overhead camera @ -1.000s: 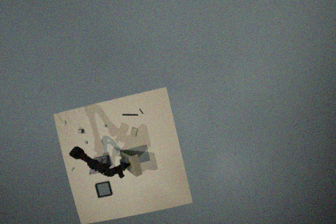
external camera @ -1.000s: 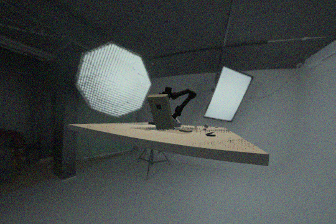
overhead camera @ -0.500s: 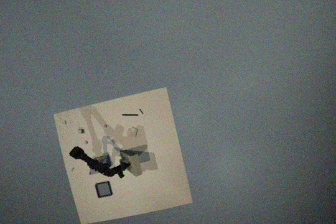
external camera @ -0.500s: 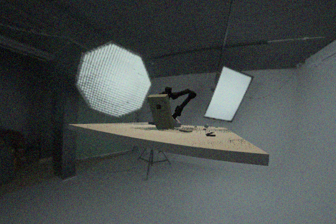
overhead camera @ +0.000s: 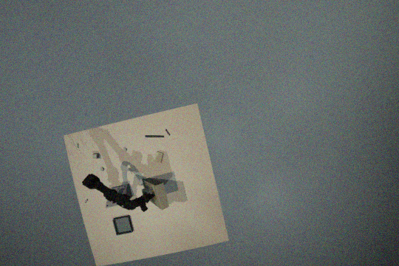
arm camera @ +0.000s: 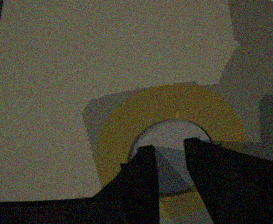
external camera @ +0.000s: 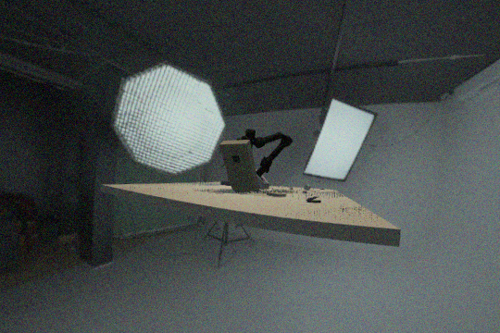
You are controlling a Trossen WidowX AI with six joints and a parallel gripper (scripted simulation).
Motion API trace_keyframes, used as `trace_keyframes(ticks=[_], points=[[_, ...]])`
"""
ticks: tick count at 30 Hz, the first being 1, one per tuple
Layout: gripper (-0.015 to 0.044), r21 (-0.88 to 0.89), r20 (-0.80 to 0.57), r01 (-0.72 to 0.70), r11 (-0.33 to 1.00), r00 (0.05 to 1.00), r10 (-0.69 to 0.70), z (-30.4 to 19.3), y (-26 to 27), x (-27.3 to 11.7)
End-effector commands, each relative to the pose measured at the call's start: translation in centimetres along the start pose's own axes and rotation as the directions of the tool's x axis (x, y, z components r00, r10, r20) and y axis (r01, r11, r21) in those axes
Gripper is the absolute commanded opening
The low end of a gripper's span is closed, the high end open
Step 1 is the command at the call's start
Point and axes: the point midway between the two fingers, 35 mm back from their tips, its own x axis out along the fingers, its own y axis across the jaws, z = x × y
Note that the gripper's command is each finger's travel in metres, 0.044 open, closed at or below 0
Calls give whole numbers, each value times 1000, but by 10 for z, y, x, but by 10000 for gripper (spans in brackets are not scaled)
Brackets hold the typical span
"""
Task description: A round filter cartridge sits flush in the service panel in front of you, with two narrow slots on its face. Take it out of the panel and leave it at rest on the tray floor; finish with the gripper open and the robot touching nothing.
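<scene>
The service panel (overhead camera: 159, 196) (external camera: 239, 168) (arm camera: 62, 65) stands tilted on the table. In the wrist view, the pale round face of the filter cartridge (arm camera: 171, 131) sits inside a yellow ring (arm camera: 174, 100) on the panel. My gripper (arm camera: 167, 147) is at this face, its two black fingertips shut on the cartridge. The fingers and shadow hide the slots and part of the lower face. No clear gap between cartridge and ring shows. A square tray (overhead camera: 124, 216) with a dark rim lies on the table in the top view, away from the gripper.
The dark arm (overhead camera: 116, 197) (external camera: 277, 139) reaches across to the panel. A greyish square (overhead camera: 125, 188) lies partly under the arm. A dark bar (overhead camera: 154, 136) and a short dark piece (overhead camera: 168, 131) lie beyond the panel. Several small objects lie near the table's left edge in the top view.
</scene>
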Motion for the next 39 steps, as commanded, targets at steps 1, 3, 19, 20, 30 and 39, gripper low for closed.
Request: trace_keyframes(ticks=[1,3,19,20,30,39], points=[[0,-18,-8,7,1000,1000,-7,-2,1,8],[0,-18,-8,7,1000,1000,-7,-2,1,8],[0,-18,-8,7,1000,1000,-7,-2,1,8],[0,-18,-8,7,1000,1000,-7,-2,1,8],[0,-18,-8,7,1000,1000,-7,-2,1,8],[0,-10,1,13,1000,1000,-13,3,0,-21]])
